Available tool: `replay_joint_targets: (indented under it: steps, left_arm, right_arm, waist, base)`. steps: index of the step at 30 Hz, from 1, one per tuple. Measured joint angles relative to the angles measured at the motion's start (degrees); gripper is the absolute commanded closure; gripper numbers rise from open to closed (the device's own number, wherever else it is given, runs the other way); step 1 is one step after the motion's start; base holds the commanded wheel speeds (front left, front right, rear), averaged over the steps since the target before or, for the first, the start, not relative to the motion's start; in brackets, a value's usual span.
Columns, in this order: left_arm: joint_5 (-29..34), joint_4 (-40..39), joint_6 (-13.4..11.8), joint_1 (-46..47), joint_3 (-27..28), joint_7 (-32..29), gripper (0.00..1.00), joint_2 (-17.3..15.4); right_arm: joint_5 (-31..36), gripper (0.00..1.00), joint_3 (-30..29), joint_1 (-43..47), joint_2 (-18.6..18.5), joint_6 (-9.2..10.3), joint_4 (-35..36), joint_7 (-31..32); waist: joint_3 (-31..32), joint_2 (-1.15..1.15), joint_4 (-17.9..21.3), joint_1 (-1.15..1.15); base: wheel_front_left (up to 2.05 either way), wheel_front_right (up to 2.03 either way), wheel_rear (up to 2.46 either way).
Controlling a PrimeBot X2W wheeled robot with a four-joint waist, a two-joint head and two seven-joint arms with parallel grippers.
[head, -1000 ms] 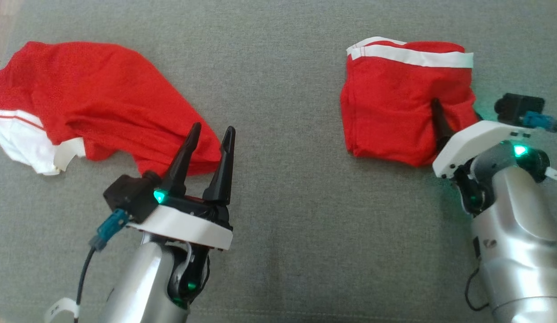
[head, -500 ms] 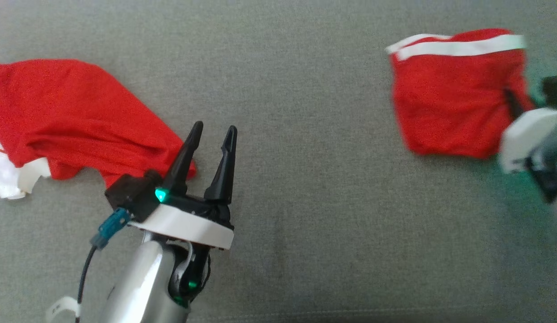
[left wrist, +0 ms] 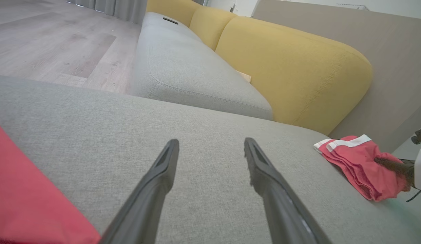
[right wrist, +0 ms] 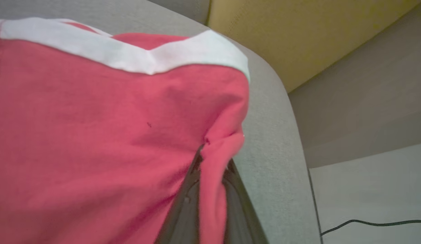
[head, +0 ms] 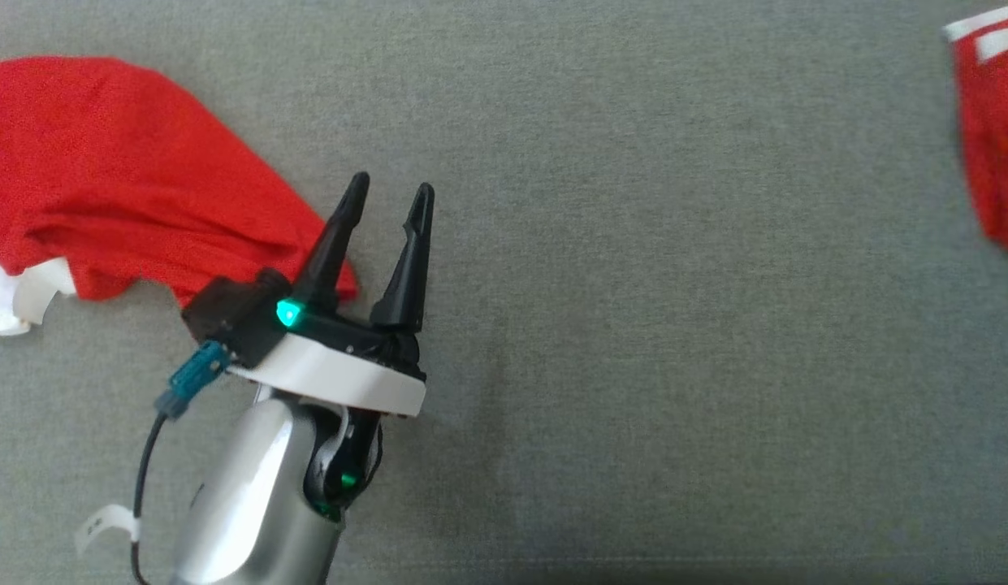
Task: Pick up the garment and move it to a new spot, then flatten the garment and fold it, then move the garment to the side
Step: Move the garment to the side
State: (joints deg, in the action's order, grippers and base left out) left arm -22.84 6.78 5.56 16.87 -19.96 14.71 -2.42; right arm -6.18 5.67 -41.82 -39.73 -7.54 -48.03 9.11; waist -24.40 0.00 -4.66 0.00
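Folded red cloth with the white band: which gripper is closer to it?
Right. The right gripper is shut on the folded cloth at its edge; the left gripper hangs open far off, by the other red cloth.

Sofa seat matt woven cloth; garment soft knit, perhaps cotton; fingers matt dark plastic.

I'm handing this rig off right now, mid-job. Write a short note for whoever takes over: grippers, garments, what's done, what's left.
Grippers: the right gripper is shut on a pinch of the folded red garment at its edge. The left gripper is open and empty, over the grey cushion by a corner of the loose red garment.
Position: the folded one lies near the cushion's right end, white band on its far side.
Done: folding.
Left: set it aside and release. The loose garment lies unfolded at the left.
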Motion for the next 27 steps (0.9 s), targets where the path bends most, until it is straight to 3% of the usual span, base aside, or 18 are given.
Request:
replay_joint_targets:
  steps: [8,9,10,11,19,27]
  left_arm:
    - [0.0,0.12,0.07,0.45,0.2,0.0,0.0,0.01]
    - [0.0,0.12,0.07,0.45,0.2,0.0,0.0,0.01]
    - [0.0,0.14,0.07,0.45,0.2,0.0,0.0,0.01]
    - [0.0,0.23,0.07,0.46,0.22,0.0,0.0,0.01]
    - [0.0,0.55,0.04,0.42,0.66,0.0,0.0,0.01]
    - [0.0,0.37,-0.02,-1.85,3.37,0.0,0.0,0.03]
  right_arm:
    - [4.69,1.0,-5.23,-2.76,-0.63,0.0,-4.2,-0.55]
    - [4.69,0.75,-5.23,-2.76,-0.63,0.0,-4.2,-0.55]
    - [5.27,0.1,-5.99,-2.93,-0.58,0.0,-4.52,-1.11]
    - [5.87,0.0,-6.84,-3.22,-0.43,0.0,-4.85,-1.4]
    - [10.0,0.0,-12.68,-3.59,3.83,0.0,-4.83,-5.6]
    - [8.67,0.0,-13.36,-2.76,15.06,0.0,4.06,-10.91]
  waist:
    - [-0.81,0.0,-0.59,0.0]
    - [-0.81,0.0,-0.59,0.0]
    - [-0.74,0.0,-0.53,0.0]
    - [-0.61,0.0,-0.46,0.0]
    - [2.39,0.0,0.54,0.0]
    - [8.01,0.0,2.02,0.0]
  base:
    - [0.0,0.0,0.0]
    - [0.0,0.0,0.0]
    - [0.0,0.0,0.0]
    - [0.0,0.0,0.0]
    - [0.0,0.0,0.0]
    - [0.0,0.0,0.0]
